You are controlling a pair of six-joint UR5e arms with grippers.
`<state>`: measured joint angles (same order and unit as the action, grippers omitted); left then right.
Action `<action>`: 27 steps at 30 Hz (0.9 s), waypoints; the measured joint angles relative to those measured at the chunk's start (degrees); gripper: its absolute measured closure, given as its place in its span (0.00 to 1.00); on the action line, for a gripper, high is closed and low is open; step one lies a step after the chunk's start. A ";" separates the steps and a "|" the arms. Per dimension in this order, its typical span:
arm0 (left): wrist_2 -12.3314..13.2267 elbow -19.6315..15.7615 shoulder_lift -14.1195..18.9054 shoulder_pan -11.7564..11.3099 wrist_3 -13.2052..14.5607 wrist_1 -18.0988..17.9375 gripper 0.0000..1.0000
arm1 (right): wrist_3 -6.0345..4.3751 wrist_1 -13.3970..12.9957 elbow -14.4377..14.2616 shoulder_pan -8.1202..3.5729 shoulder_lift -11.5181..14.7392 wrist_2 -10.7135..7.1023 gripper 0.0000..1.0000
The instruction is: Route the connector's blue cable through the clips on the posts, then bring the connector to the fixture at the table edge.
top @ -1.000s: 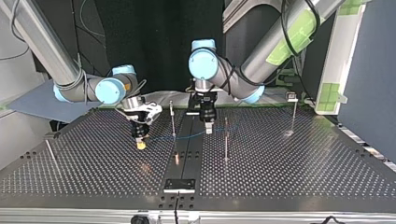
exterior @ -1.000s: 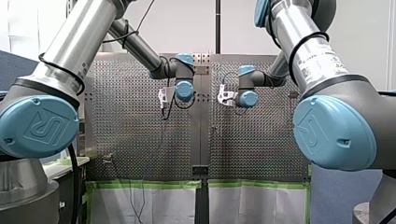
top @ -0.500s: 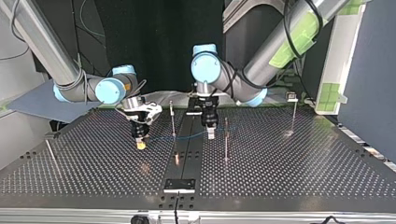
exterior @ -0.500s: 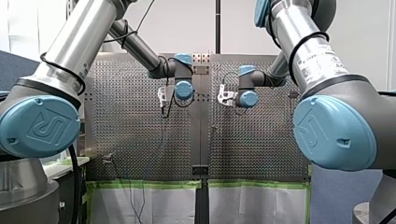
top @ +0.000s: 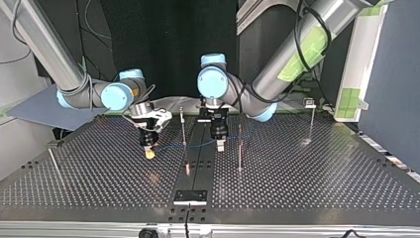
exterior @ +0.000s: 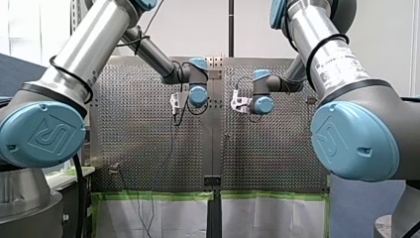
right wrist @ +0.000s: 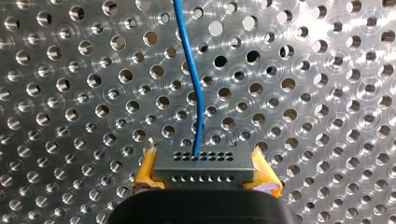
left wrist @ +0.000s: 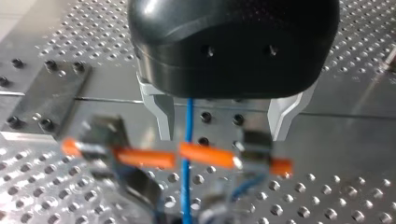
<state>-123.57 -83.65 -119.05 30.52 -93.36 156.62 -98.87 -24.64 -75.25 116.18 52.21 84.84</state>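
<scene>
Blur swallows what lies closest under my left gripper: two orange bars lie end to end beneath it, and the dark clip-like pieces on either side cannot be made out. In the right wrist view the black body of my right gripper is cut off by the frame edge. In the front view both arms' wrists cover their fingers.

The work sits on a perforated metal table. In the top view a black plate is bolted at its near edge, thin posts stand farther in, and a dark backdrop hangs behind. Green tape wraps my left arm.

My right gripper's yellow pads pinch the grey connector from both sides, low over the table, left of centre in the top view. The blue cable leaves the connector's face and runs ahead over the holes. In the top view it stretches past a post toward my left gripper, near the table's middle seam. There the metal fingers stand spread apart. The cable passes between them, nearer one finger and touching neither as far as can be seen.
</scene>
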 joint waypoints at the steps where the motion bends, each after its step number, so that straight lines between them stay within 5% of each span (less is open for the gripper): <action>1: -0.07 0.10 -0.08 -0.07 -0.02 0.20 0.00 | -0.01 -0.01 -0.01 0.00 -0.01 0.00 1.00; 20: -0.87 0.44 -0.19 -0.77 -1.15 0.21 0.02 | 0.07 0.26 -0.01 -0.01 -0.01 -0.05 1.00; 21: -0.95 0.44 -0.19 -0.77 -1.19 0.12 0.07 | 0.09 0.27 -0.01 -0.01 -0.01 -0.06 1.00; 22: -1.05 0.44 -0.19 -0.78 -1.22 0.04 0.25 | 0.10 0.27 -0.02 -0.01 -0.02 -0.07 1.00; 23: -1.24 0.44 -0.19 -0.77 -1.27 -0.08 0.25 | 0.11 0.27 -0.02 -0.01 -0.02 -0.08 1.00; 25: -1.60 0.44 -0.18 -0.71 -1.21 -0.41 0.51 | 0.10 0.29 -0.03 -0.01 -0.02 -0.09 1.00; 26: -1.71 0.44 -0.17 -0.65 -1.13 -0.73 0.51 | 0.10 0.29 -0.02 -0.01 -0.03 -0.09 1.00; 27: -1.71 0.44 -0.17 -0.62 -1.07 -0.98 0.70 | 0.09 0.29 -0.02 -0.01 -0.03 -0.10 1.00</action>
<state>-125.28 -83.21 -119.22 29.90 -94.44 155.64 -98.78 -24.35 -75.27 116.17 52.18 84.74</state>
